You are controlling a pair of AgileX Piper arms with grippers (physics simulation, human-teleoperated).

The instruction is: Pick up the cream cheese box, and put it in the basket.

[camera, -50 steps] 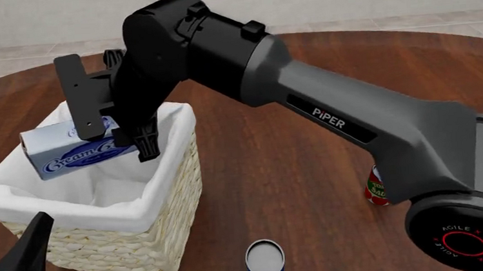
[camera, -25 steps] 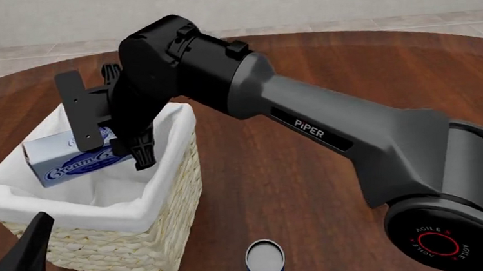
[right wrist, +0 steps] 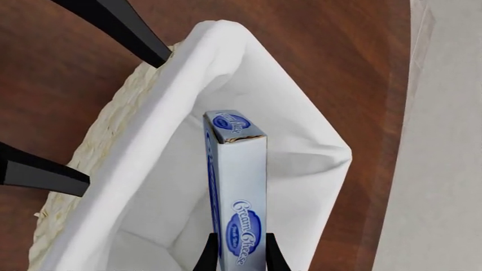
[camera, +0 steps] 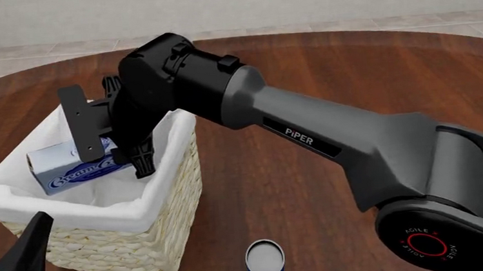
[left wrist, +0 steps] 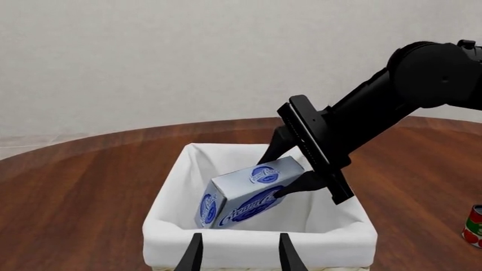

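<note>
The cream cheese box (camera: 65, 169), white-grey with a blue oval label, hangs tilted inside the mouth of the wicker basket (camera: 104, 250), partly below the white liner's rim. My right gripper (camera: 109, 151) is shut on the box from above. The right wrist view shows the box (right wrist: 242, 186) edge-on between the fingertips (right wrist: 209, 255) over the liner (right wrist: 301, 113). The left wrist view shows the box (left wrist: 249, 192) in the basket (left wrist: 256, 245) under the right gripper (left wrist: 305, 169). My left gripper (camera: 14, 257) is open and empty just in front of the basket's near side.
A can with a pale top (camera: 264, 260) stands on the wooden table (camera: 306, 72) near the front edge, right of the basket. A red-labelled can (left wrist: 473, 226) stands farther right; my right arm hides it in the front view.
My right gripper has moved down and a little left with the box, lowering it deeper into the basket. The left gripper has not moved.
</note>
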